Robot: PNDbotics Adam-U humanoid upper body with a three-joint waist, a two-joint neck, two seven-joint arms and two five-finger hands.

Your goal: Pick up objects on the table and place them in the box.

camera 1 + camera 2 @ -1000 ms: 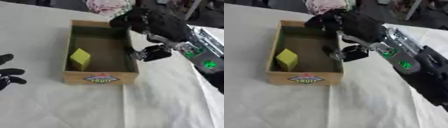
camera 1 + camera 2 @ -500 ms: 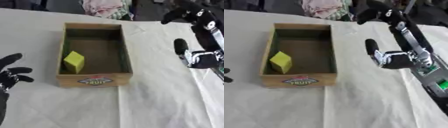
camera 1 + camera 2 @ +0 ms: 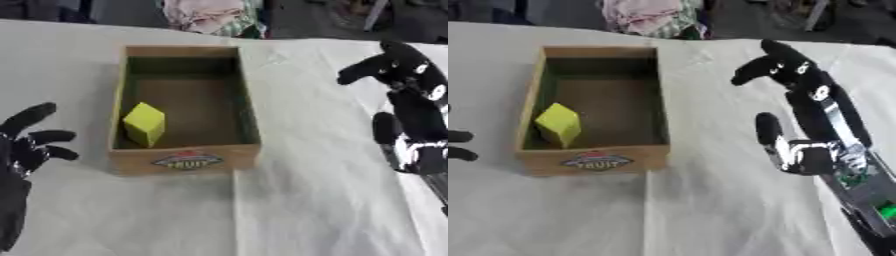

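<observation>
Yellow against the dark inside of the box [image 3: 248,105], a small block [image 3: 144,123] is sitting tilted on the box floor, leaning at the left wall toward the near end. The box is a shallow wooden tray with a fruit label on its near wall, lying on the white cloth that is covering the desk [image 3: 306,200].

The right hand [image 3: 785,67] is hanging to the right of the box, well apart from it, raised over the cloth. Its fingers are reaching toward the far side and are only slightly bent, with one dark digit pointing left toward the box; it is holding nothing. The black and silver forearm [image 3: 824,150] is running from the near right corner up to the hand, with a rounded black part sticking out on its left side.

The left hand [image 3: 22,150] is hovering at the left edge of the desk, near the box's near left corner but not touching it. Its fingers are spreading open and pointing up and to the right, empty.

A heap of pink and pale cloth [image 3: 210,15] is lying beyond the far edge of the desk.
</observation>
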